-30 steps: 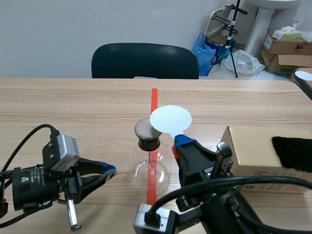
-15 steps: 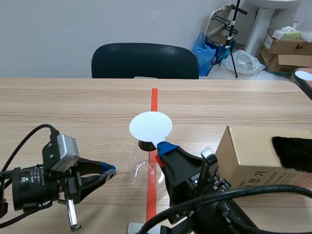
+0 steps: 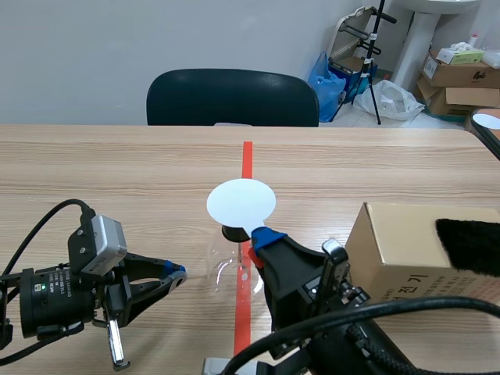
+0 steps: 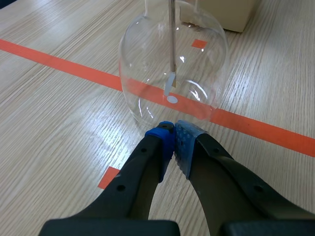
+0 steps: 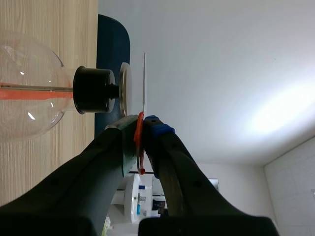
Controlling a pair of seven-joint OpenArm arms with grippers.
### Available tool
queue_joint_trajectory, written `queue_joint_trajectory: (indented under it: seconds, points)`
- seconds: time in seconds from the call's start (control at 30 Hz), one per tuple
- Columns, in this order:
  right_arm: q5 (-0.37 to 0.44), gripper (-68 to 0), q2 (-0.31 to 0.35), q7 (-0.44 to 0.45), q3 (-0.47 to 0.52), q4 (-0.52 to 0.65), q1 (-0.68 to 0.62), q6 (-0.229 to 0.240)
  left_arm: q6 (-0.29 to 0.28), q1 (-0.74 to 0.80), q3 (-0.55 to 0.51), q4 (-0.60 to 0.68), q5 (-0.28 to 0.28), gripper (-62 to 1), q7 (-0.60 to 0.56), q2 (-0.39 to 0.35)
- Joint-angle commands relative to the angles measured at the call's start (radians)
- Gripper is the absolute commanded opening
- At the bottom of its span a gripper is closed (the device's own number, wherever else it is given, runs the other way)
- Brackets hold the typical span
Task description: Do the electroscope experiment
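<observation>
- We face a wooden table, with a dark chair behind the flask.
- Left gripper, fingers pressed together on nothing, lies just beside the flask.
- The flask is thin glass; we judge it fragile and slippery, best held by its black stopper.
- Right gripper pinches the light white disc above the flask.

Glass flask on wood table, sitting on the red tape line. White disc level just above the flask's black stopper, hiding the flask's top. Right gripper just right of the flask neck, pinching the disc at its edge. Left gripper left of the flask, low, tips together and pointing at it, apart from the glass. Cardboard box right of the flask, black fuzzy piece on it. Dark chair beyond the flask.
</observation>
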Motion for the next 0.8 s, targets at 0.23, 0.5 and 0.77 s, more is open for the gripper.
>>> queue_joint_trajectory:
  seconds: [0.23, 0.5, 0.77]
  points:
    - [-0.003, -66.5, 0.008, -0.003, 0.006, 0.013, 0.014, -0.011, -0.001, -0.006, 0.001, 0.018, -0.014, -57.7, -0.019, -0.001]
    - [-0.003, -66.5, 0.008, -0.005, 0.006, 0.013, 0.014, -0.011, -0.001, -0.006, 0.001, 0.018, -0.014, -57.7, -0.019, -0.001]
    - [-0.003, -66.5, 0.008, -0.102, 0.006, 0.013, 0.014, -0.011, -0.001, -0.006, 0.001, 0.018, -0.014, -57.7, -0.019, -0.001]
